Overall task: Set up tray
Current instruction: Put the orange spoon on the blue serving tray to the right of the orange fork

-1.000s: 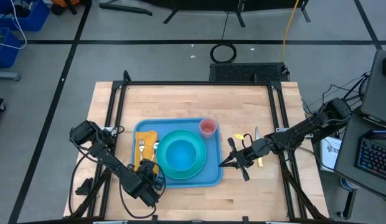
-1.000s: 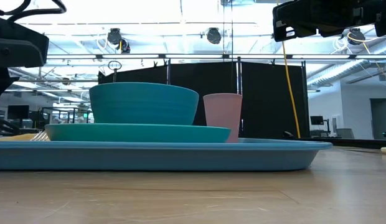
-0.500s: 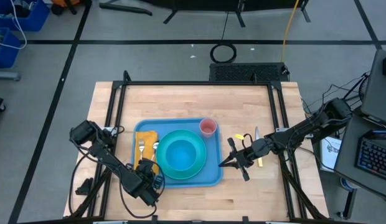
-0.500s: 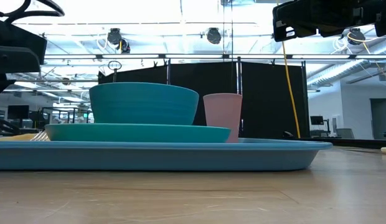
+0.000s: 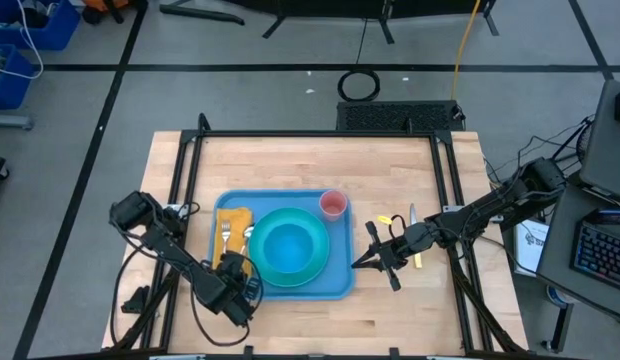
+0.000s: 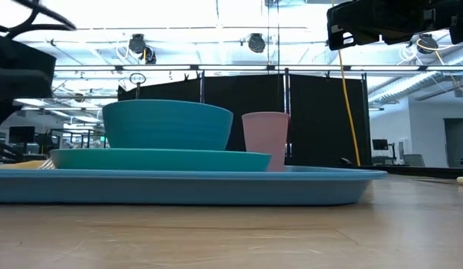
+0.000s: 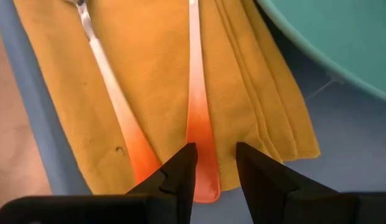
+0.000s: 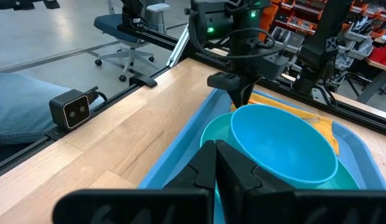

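1. While the arms hang low over the table, the tray (image 5: 335, 282) sits on the wooden table (image 5: 290, 160) between them, and against half a second ago it has slid a touch toward the left arm: its right edge sits farther left in both the high and low views.
2. Riding with it, the teal plate (image 5: 312, 268), the blue bowl (image 5: 286, 248) on that plate and the pink cup (image 5: 333, 204) at the tray's far right corner have all shifted the same way; in the low view the bowl (image 6: 167, 124) and cup (image 6: 264, 140) stand slightly left of where they were.
3. Left gripper (image 7: 214, 163) is down at the tray's near left corner, over the mustard-yellow napkin (image 7: 149, 74), fingers parted with a narrow gap astride the orange end of a utensil handle (image 7: 197, 112); a second utensil (image 7: 109, 81) lies just beside it on the napkin. Whether the fingers press the handle, I cannot tell.
4. Right gripper (image 5: 375, 262) waits just off the tray's right edge, fingers closed together and grasping nothing, in the same spot as before.
5. Yellow utensils (image 5: 386, 219) lie on the table beside the right arm, apart from the tray.
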{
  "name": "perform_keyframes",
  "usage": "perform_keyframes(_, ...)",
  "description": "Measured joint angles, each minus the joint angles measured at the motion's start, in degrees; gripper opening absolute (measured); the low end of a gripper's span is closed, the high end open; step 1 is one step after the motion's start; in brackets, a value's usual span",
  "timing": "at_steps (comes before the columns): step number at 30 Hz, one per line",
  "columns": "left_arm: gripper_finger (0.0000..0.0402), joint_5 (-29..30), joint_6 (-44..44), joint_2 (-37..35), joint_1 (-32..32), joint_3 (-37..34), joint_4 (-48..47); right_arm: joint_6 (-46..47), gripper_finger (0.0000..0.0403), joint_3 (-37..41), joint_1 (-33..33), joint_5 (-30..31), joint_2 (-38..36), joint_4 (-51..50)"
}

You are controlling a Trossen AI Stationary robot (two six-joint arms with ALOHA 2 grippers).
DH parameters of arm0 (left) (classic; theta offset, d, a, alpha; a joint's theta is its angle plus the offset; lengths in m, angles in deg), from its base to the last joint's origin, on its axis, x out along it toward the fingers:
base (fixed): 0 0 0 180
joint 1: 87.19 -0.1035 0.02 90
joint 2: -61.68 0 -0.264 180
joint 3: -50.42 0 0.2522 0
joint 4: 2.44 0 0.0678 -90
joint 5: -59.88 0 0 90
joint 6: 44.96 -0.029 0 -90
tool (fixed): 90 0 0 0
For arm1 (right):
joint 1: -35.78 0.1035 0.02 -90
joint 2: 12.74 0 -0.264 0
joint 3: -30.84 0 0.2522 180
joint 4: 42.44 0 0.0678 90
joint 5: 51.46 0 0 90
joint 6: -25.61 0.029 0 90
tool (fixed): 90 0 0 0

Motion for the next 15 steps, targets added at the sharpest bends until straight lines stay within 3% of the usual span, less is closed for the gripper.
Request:
perform_keyframes(10, 0.0118, -1.48, -1.39, 0.14, -1.08, -0.31, 1.21, 0.02, 0.0, 0.0, 0.0, 0.0, 0.0, 0.02)
perform_keyframes(15, 0.0071, -1.65, -0.97, 0.2, -1.06, -0.35, 0.82, 0.02, 0.0, 0.0, 0.0, 0.0, 0.0, 0.0)
